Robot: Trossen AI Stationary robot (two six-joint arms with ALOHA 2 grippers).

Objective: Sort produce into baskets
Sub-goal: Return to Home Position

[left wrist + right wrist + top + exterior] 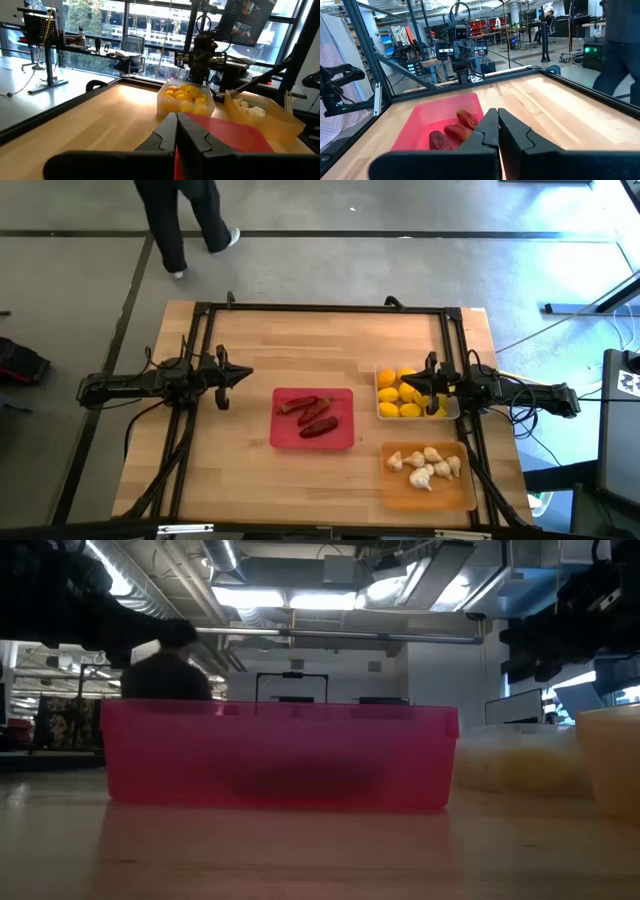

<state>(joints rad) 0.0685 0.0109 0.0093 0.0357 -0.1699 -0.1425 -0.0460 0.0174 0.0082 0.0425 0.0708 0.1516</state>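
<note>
Several dark red chili peppers [315, 416] lie in the red basket [285, 435] at the table's middle. Yellow lemons [398, 394] fill the clear basket [452, 412] at the right. Whitish garlic bulbs [426, 465] lie in the orange basket [400, 492] near the front right corner. My left gripper [249, 373] hovers shut and level at the table's left, left of the red basket, holding nothing. My right gripper [408, 386] hovers shut and level over the clear basket, also holding nothing. The wrist views show the shut fingertips of the left gripper [176, 118] and of the right gripper [497, 113].
A black frame [320, 308] runs along the table's far edge and sides. Bare wood lies between the left arm and the red basket and along the far half of the table. A person [185, 220] walks on the floor beyond the far edge.
</note>
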